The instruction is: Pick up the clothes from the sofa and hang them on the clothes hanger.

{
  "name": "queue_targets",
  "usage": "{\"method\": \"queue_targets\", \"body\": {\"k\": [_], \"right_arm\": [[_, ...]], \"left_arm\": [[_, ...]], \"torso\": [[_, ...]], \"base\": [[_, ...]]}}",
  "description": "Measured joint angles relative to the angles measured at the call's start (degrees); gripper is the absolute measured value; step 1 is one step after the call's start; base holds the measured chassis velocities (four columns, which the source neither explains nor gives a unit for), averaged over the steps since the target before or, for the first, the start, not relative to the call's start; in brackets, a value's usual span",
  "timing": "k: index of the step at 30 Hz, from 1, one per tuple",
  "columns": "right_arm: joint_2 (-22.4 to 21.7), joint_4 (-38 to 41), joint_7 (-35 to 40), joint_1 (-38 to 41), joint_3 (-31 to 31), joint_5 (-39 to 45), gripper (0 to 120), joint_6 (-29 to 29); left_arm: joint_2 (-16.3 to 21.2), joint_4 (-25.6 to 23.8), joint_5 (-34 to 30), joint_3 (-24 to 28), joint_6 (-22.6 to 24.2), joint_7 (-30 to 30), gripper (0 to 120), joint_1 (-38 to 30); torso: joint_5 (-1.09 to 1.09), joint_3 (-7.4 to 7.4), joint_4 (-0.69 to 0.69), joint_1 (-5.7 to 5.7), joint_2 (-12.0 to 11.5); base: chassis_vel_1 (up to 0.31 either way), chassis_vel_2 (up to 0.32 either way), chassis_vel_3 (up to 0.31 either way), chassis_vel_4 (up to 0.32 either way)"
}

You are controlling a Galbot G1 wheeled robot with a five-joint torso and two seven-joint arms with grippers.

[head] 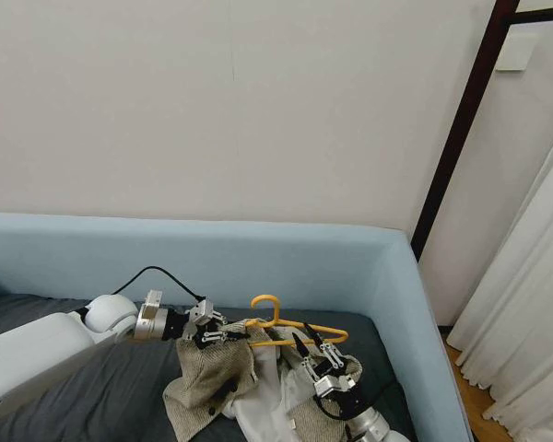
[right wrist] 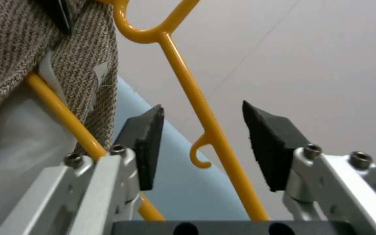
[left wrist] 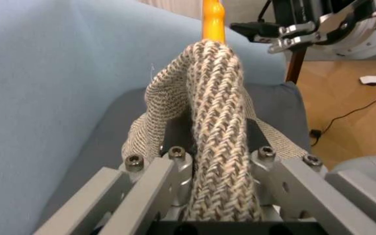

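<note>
A beige knit garment (head: 212, 373) with a white lining (head: 267, 405) lies on the sofa, draped over the left shoulder of an orange hanger (head: 286, 324). My left gripper (head: 212, 333) is shut on a fold of the knit garment (left wrist: 217, 122) right at the hanger (left wrist: 213, 19). In the left wrist view, my left gripper (left wrist: 219, 161) squeezes that fold between both fingers. My right gripper (head: 311, 348) stands open at the hanger's right arm. In the right wrist view the hanger (right wrist: 201, 112) runs between the open pads (right wrist: 145, 142) of my right gripper (right wrist: 201, 142) without touching them; the garment (right wrist: 44, 44) hangs beside.
The sofa has a light blue back (head: 258, 258) and side wall and a dark grey seat (head: 92, 387). A white curtain (head: 535, 322) and a dark door frame (head: 461, 129) stand to the right, with wood floor (left wrist: 351, 107) beyond the sofa's end.
</note>
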Motion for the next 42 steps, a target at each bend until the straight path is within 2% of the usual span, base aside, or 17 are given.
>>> {"method": "queue_targets", "body": {"k": [3, 4, 8, 12, 20, 24, 25, 28, 29, 33, 34, 38, 39, 42], "right_arm": [[-1.6, 0.9, -1.9, -1.7, 0.4, 3.1, 67, 0.3], [-1.6, 0.9, -1.9, -1.7, 0.4, 3.1, 67, 0.3], [-5.5, 0.7, -13.6, -3.7, 0.7, 13.9, 84, 1.5], [-7.5, -1.3, -18.4, -3.6, 0.6, 20.2, 96, 0.3], [-8.6, -6.3, -20.4, 1.3, 0.5, 21.3, 100, -1.2], [-9.1, -7.9, -21.5, 2.6, -0.2, 21.5, 86, -1.9], [-9.1, -7.9, -21.5, 2.6, -0.2, 21.5, 86, -1.9], [-9.6, -8.3, -21.8, 2.4, -0.4, 21.3, 70, -1.8], [-9.6, -8.3, -21.8, 2.4, -0.4, 21.3, 70, -1.8], [-9.7, -7.6, -21.1, 2.1, -0.1, 20.1, 52, -0.8], [-9.7, -7.6, -21.1, 2.1, -0.1, 20.1, 52, -0.8], [-9.5, -7.3, -20.7, 2.2, -0.3, 19.3, 35, -0.6], [-9.5, -7.3, -20.7, 2.2, -0.3, 19.3, 35, -0.6], [-9.3, -8.0, -20.5, 2.5, -0.4, 18.9, 20, 0.1]], "left_arm": [[0.2, 0.1, 0.4, -1.4, -0.3, -0.1, 9, 1.0], [0.2, 0.1, 0.4, -1.4, -0.3, -0.1, 9, 1.0], [0.6, 0.1, 1.1, -3.6, -0.6, -0.1, 9, 2.7], [1.0, -0.1, 1.6, -5.1, -0.9, 0.0, 9, 3.9], [2.1, -1.1, 2.2, -8.8, -1.0, 0.3, 9, 7.2], [2.7, -1.7, 2.5, -10.9, -1.0, 0.4, 9, 9.1], [2.7, -1.7, 2.5, -10.9, -1.0, 0.4, 9, 9.1], [3.4, -2.1, 2.9, -12.8, -1.1, 0.6, 9, 11.1], [3.4, -2.1, 2.9, -12.8, -1.1, 0.6, 9, 11.1], [4.1, -2.7, 3.5, -14.0, -1.3, 0.7, 9, 13.0], [4.1, -2.7, 3.5, -14.0, -1.3, 0.7, 9, 13.0], [4.7, -3.8, 3.7, -14.7, -1.3, 0.8, 9, 14.1], [4.7, -3.8, 3.7, -14.7, -1.3, 0.8, 9, 14.1], [5.2, -3.2, 3.8, -15.4, -1.6, 0.9, 9, 14.4]], "torso": [[0.0, 0.0, 0.0, 0.0, 0.0], [0.0, 0.0, 0.0, 0.0, 0.0], [-0.02, 0.0, -0.01, 0.0, 0.0], [0.0, 0.0, -0.01, 0.0, 0.0], [0.0, 0.0, 0.02, 0.0, 0.0], [0.0, 0.0, 0.0, 0.0, 0.0], [0.0, 0.0, 0.0, 0.0, 0.0], [-0.01, 0.0, 0.0, 0.0, 0.0], [-0.01, 0.0, 0.0, 0.0, 0.0], [-0.02, 0.0, 0.0, 0.0, 0.0], [-0.02, 0.0, 0.0, 0.0, 0.0], [-0.01, 0.0, 0.0, 0.0, 0.0], [-0.01, 0.0, 0.0, 0.0, 0.0], [-0.01, 0.01, 0.0, 0.0, 0.0]], "base": [[0.0, 0.0, 0.0, 0.0], [0.0, 0.0, 0.0, 0.0], [0.0, 0.0, 0.0, 0.0], [0.0, 0.0, 0.0, 0.0], [0.0, 0.0, 0.0, 0.0], [0.0, 0.0, 0.0, 0.0], [0.0, 0.0, 0.0, 0.0], [0.0, 0.0, 0.0, 0.0], [0.0, 0.0, 0.0, 0.0], [0.0, 0.0, 0.0, 0.0], [0.0, 0.0, 0.0, 0.0], [0.0, 0.0, 0.0, 0.0], [0.0, 0.0, 0.0, 0.0], [0.0, 0.0, 0.0, 0.0]]}}
